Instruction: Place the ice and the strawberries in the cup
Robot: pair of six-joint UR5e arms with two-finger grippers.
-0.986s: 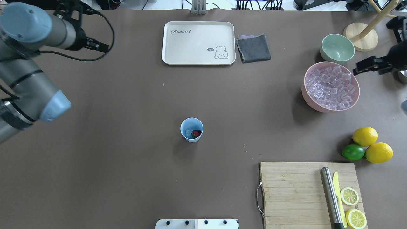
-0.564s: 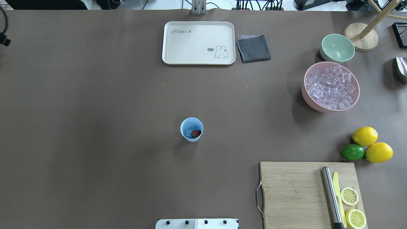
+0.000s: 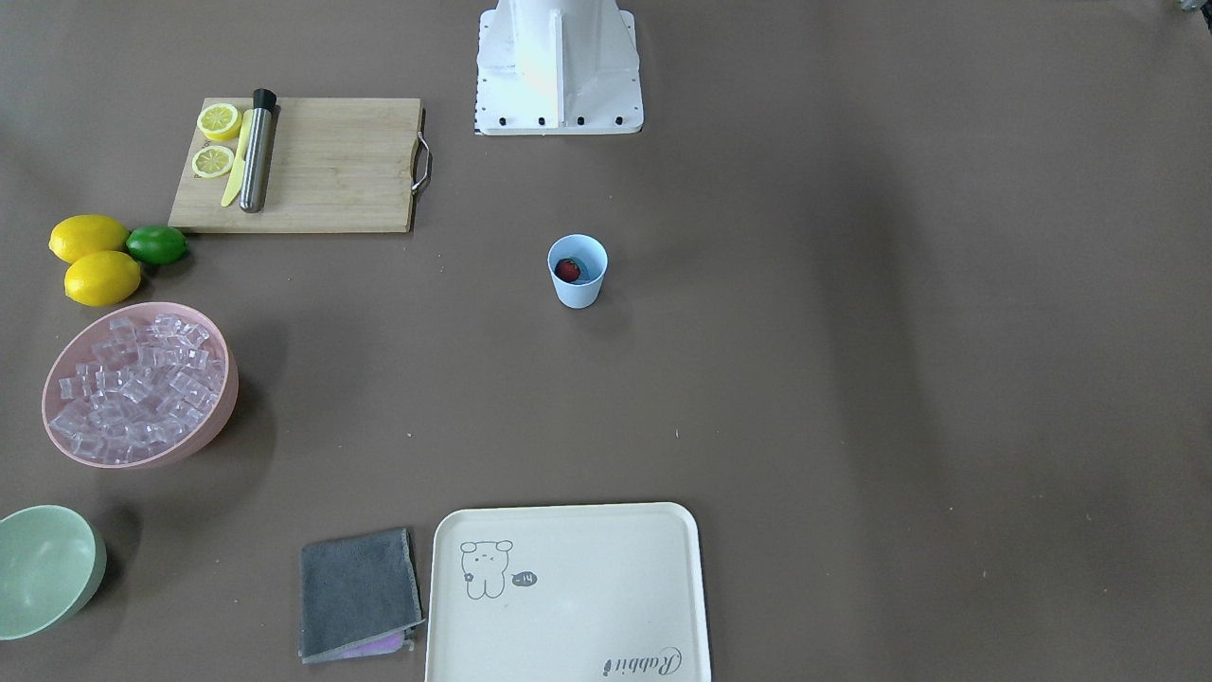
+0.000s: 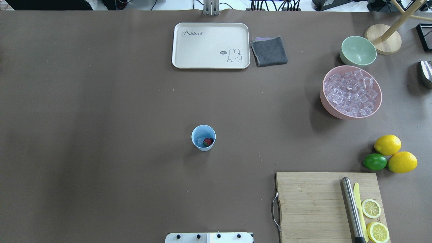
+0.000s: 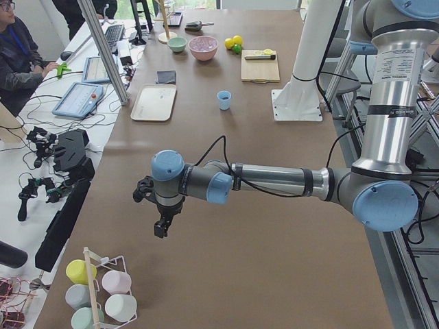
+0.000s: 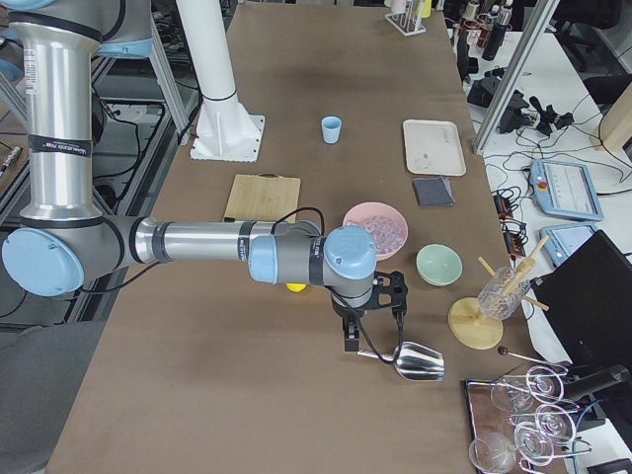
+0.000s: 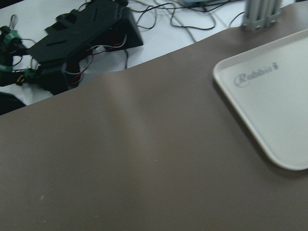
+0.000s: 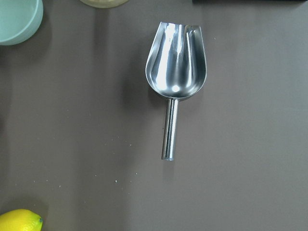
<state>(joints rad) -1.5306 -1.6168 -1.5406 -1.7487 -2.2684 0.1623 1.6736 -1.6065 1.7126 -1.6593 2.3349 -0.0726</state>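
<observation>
- Exterior left view: the left gripper (image 5: 162, 223) hangs high over bare table (image 5: 226, 274), well apart from the cup (image 5: 224, 100) and holding nothing that shows. Whether its fingers are spread or pressed together I cannot tell from here.
- The right gripper (image 6: 353, 336) hangs at the opposite end, far from the cup, well above the steel scoop (image 6: 420, 363). Its finger state cannot be judged either, and the wrist view shows no fingertips.
- The pink bowl (image 4: 332, 111) sits well to the cup's right in the overhead view, heaped with ice (image 4: 351, 92) — the supply, kept within the right arm's reach.
- The scoop lies flat on the table, hollow side up, touched by nothing. It looks set down because its work is finished.
- The cup stands upright alone in mid-table, where both arms can reach it.
- The strawberry (image 4: 208, 141) rests inside the cup, against its right wall.
- An ice cube (image 4: 200, 140) lies beside it in the cup — so both ingredients appear delivered, and the task looks complete.
</observation>
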